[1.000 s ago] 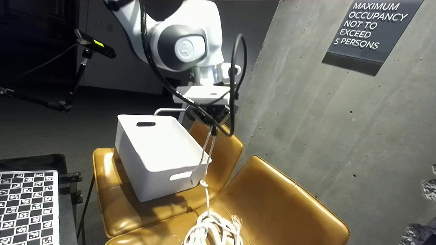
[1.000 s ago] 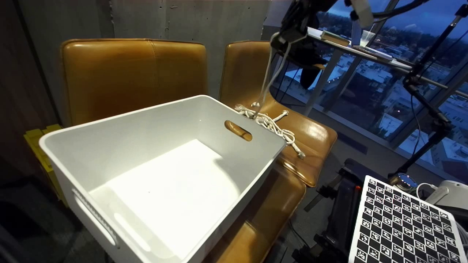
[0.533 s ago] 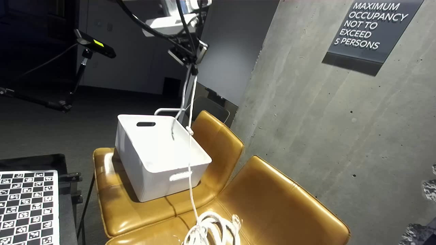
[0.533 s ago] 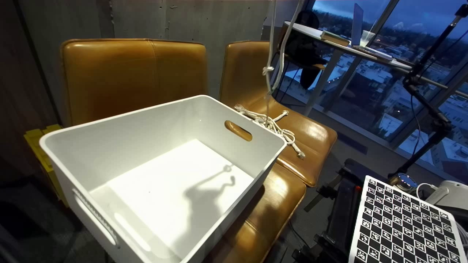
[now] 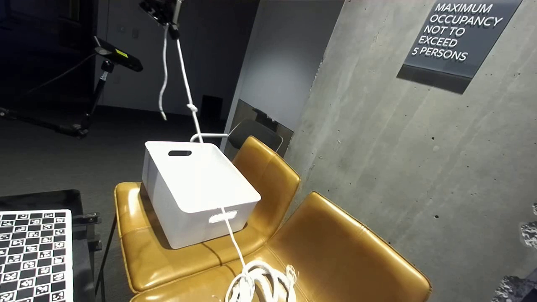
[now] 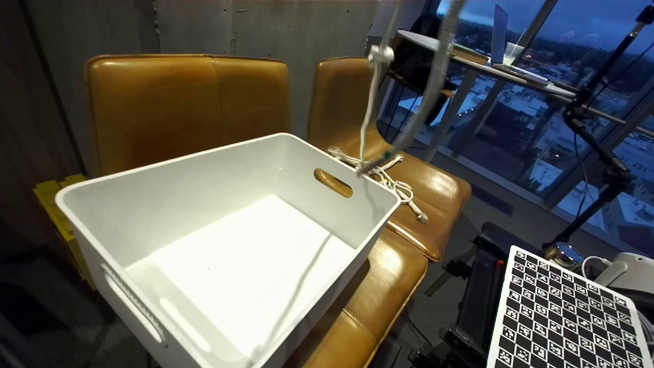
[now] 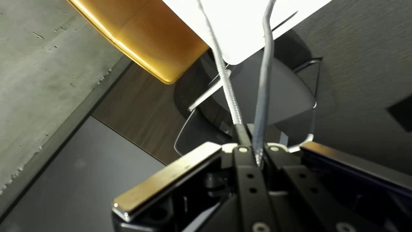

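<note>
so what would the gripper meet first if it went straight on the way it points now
Setting aside the white braided rope it grips, the gripper would probably meet the grey metal-armed chair, which shows ahead of it in the wrist view; depth is unclear, though.

A white braided rope [image 7: 265,71] hangs pinched in the gripper [image 7: 258,150], its loose end [image 5: 165,71] dangling in midair. Another strand [image 5: 185,77], bearing a knot [image 5: 192,108] partway along, runs down to a heap [image 5: 243,289] of overlapping loops with frayed tips [image 6: 421,217] on a tan chair [image 6: 437,181], seen in both exterior views.
</note>
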Robot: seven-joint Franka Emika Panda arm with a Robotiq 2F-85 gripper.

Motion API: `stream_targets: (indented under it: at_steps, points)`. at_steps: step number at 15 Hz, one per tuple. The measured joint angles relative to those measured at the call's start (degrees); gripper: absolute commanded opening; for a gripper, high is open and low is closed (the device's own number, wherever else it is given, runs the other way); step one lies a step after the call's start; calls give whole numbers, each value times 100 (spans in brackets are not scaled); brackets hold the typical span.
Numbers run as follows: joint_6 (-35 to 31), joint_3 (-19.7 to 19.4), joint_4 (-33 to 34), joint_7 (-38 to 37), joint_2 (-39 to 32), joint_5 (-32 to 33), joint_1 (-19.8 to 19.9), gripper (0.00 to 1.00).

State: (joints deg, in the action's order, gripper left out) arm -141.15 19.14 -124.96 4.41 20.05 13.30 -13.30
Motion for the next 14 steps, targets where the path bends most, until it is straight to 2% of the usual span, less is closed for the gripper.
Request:
stream_targets:
  at_steps: [3,5,7,9,14]
  points:
    - [399,629,-38,-733,232,93,-253,1]
    - [454,785,-59,-954,237,118,-269,1]
    - [414,676,-72,-956,174,148,-154,1]
    - [304,404,16,-885,9,234,87,1]
    - [12,-338,930,-507,-961,321,685,1]
